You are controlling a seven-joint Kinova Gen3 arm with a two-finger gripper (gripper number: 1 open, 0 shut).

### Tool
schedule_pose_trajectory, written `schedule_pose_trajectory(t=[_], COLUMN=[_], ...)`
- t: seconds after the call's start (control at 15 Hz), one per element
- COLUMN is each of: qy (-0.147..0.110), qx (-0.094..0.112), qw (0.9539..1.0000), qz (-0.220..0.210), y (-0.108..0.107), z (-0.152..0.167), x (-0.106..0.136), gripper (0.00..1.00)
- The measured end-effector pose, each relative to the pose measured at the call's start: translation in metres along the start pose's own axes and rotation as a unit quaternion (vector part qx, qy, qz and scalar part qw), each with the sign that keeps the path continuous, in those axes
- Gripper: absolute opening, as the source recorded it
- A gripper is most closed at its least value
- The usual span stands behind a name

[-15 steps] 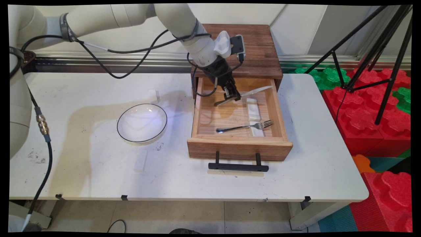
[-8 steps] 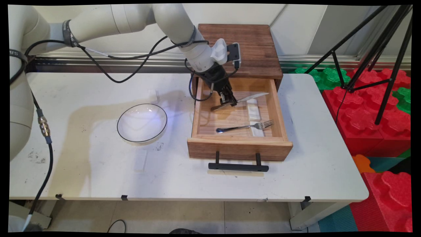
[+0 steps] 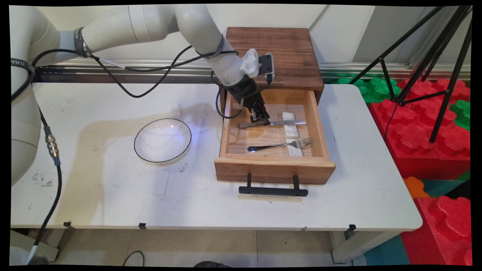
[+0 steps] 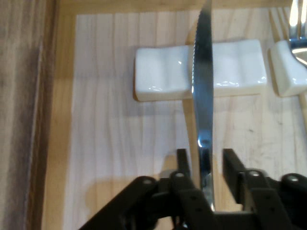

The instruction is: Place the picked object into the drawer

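Hand view: pincer (image 4: 206, 165) reaching into open wooden drawer (image 3: 272, 165), fingers (image 4: 233, 165) parted a little, knife (image 4: 203, 86) running between them with a gap on one side, so not clearly clamped. Blade lying across white rest (image 4: 158, 76). Main view: fork (image 3: 280, 145) on second rest (image 3: 295, 148) nearer drawer front; bowl (image 3: 162, 140) well apart on surface (image 3: 113, 195). Risk, as judged: slim blade rolling off rest or twisting if nudged.
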Motion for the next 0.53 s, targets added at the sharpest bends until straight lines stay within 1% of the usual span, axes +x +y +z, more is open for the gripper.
schedule_pose_trajectory(t=[0.53], qy=[0.007], qx=[0.005], qw=[1.0], qz=[0.0], y=[-0.0027], z=[0.0002], x=[-0.0001], gripper=[1.0])
